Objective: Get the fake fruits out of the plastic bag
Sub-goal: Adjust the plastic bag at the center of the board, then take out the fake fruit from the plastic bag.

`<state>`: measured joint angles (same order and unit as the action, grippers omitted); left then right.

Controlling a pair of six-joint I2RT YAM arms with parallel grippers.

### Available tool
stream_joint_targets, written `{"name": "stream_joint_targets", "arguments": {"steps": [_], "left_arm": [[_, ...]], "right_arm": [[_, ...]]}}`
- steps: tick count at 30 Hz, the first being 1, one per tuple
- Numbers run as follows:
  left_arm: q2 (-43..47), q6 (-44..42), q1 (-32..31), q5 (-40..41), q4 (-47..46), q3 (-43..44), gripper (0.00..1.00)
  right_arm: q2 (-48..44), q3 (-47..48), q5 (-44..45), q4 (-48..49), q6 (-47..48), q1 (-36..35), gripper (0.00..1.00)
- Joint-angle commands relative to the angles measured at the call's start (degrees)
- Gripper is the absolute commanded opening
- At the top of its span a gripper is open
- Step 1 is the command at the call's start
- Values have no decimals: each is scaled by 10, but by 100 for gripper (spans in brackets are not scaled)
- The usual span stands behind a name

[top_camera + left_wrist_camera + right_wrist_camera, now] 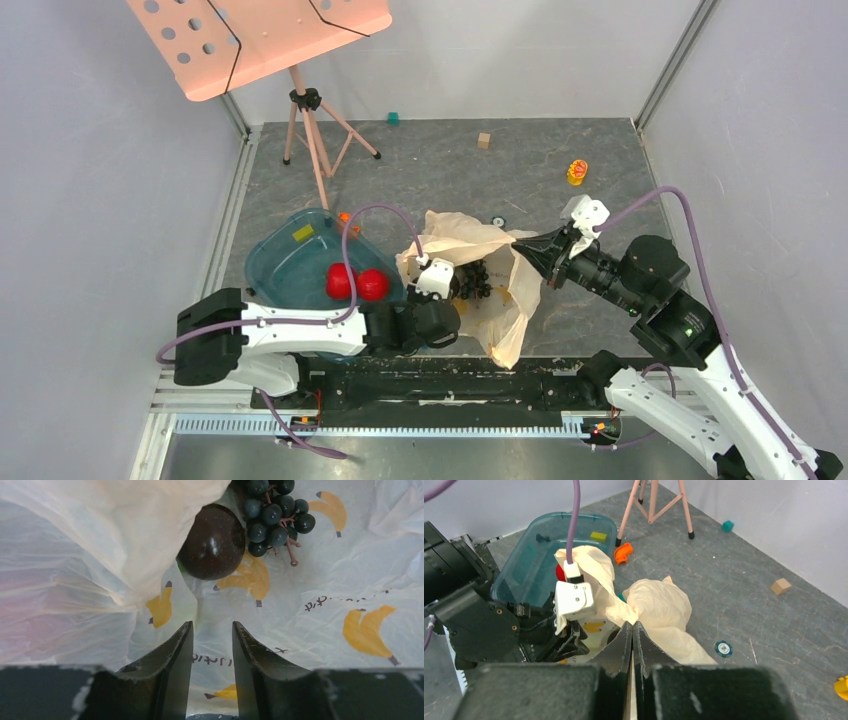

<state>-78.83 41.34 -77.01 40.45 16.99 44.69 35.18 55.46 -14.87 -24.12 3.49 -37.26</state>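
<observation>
The plastic bag [505, 300] lies crumpled on the desk [600, 170] beside the teal tray [275, 270] (two red apples [341, 282] sit in it). The right gripper [632, 626] is clamped on the bag's edge. The left gripper [212, 627], fingers apart and empty, faces a dark round fruit [212, 542] and grapes [275, 515] inside the bag.

Apples [372, 285] seemingly in tray [275, 262] beside bag [512, 300]

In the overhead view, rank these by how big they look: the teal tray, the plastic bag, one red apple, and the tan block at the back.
1. teal tray and plastic bag: about alike; the bag is crumpled, so I won't rank them.
2. red apple.
3. tan block: farther from the camera, yet clearly smallest.
</observation>
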Motion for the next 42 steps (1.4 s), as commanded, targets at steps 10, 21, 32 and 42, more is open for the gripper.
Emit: {"name": "stream_joint_targets", "arguments": {"steps": [10,21,32,42], "left_arm": [[11,5,-2,73,-17,39,72],[-77,-58,7,16,-118,114,77],[-136,-37,116,-15,-101,115,83],[-172,-29,136,-23,-83,122,91]], "right_arm": [[-10,-22,-19,11,-2,2,0],[-11,-28,-17,11,-6,2,0],[-12,-35,-17,9,-4,2,0],[-5,-32,-22,9,-4,2,0]]}}
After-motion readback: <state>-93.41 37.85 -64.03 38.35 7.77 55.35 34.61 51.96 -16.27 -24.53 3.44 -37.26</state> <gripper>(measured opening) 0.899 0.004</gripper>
